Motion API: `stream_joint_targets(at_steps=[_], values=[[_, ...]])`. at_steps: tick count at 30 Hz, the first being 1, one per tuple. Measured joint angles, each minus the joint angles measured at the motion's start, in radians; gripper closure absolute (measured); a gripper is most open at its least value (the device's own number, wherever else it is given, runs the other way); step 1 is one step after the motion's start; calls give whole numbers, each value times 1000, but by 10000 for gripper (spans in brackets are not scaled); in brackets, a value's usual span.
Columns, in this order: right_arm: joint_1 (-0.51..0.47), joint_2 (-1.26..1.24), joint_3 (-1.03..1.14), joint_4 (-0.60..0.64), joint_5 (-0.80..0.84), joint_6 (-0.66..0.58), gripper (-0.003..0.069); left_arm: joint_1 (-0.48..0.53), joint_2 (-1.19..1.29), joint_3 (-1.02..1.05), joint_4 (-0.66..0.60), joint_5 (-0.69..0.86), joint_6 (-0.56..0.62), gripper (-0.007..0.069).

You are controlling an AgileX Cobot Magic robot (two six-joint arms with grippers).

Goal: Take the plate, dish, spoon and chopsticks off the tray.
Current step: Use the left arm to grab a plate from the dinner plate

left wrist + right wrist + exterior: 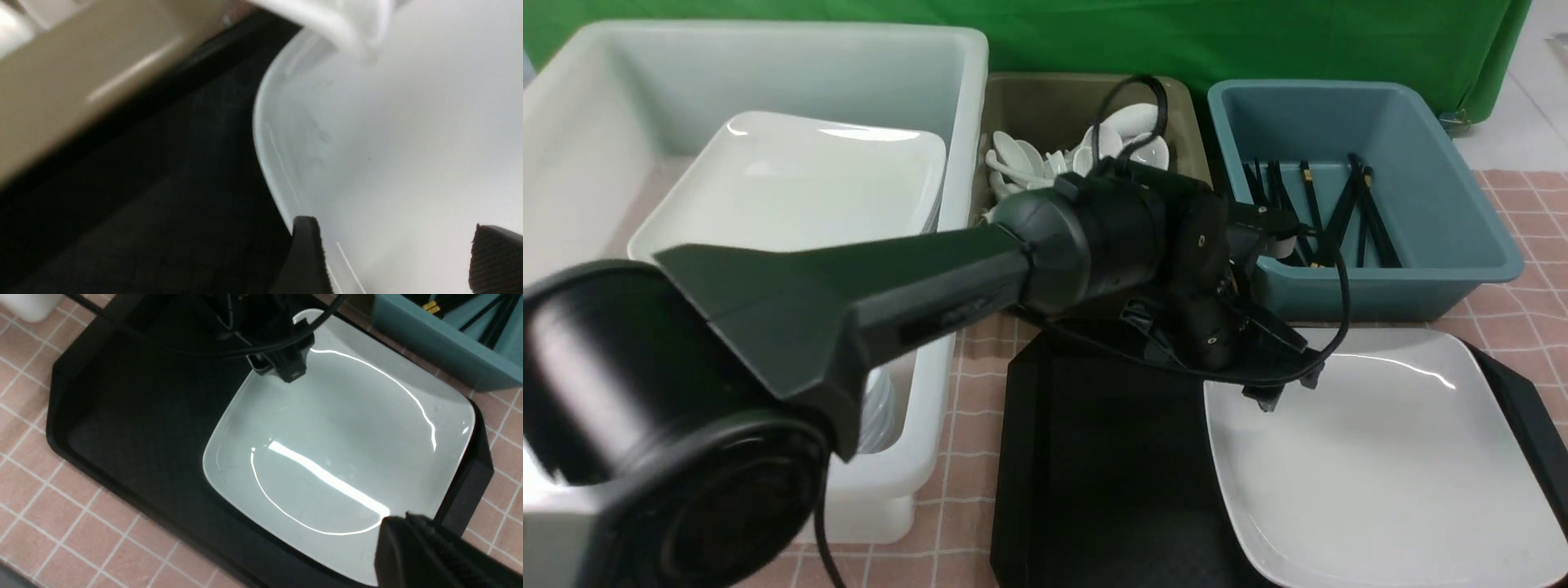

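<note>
The left gripper (1286, 389), jaws spread, hangs at the far left corner of the white plate (1380, 474) on the black tray (1094, 465), apparently placed to pinch its rim.

Black left robot arm (849, 302) stretched from near left toward centre, wrist tipped downward, black left gripper (1286, 388) low, fingers (306, 257) spread apart, right gripper (433, 559) showing one black finger only.

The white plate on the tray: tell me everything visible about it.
The plate is white, glossy, seemingly ceramic, square with rounded corners and a shallow upturned rim. It is empty and lies flat on the right half of the black tray. The left pincer, open, sits at its far left corner; contact cannot be confirmed.
</note>
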Motion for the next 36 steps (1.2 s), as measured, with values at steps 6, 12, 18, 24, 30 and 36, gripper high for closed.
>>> stream_joint_targets(at_steps=[6, 12, 18, 24, 30, 36], values=[[0, 0, 1, 4, -1, 0, 629, 1, 40, -18, 91, -28, -95, 102], [0, 0, 4, 6, -6, 0, 629, 5, 46, -18, 129, -76, -123, 102], [0, 0, 7, 6, -15, -1, 629, 12, 73, -18, 98, -177, -123, 102], [0, 0, 7, 6, -15, -13, 629, 20, 95, -19, 65, -223, -114, 153], [0, 0, 7, 6, -15, -20, 629, 26, 95, -23, 43, -217, -88, 459], [0, 0, 7, 6, -16, -26, 629, 32, 59, -28, 28, -131, -53, 509]])
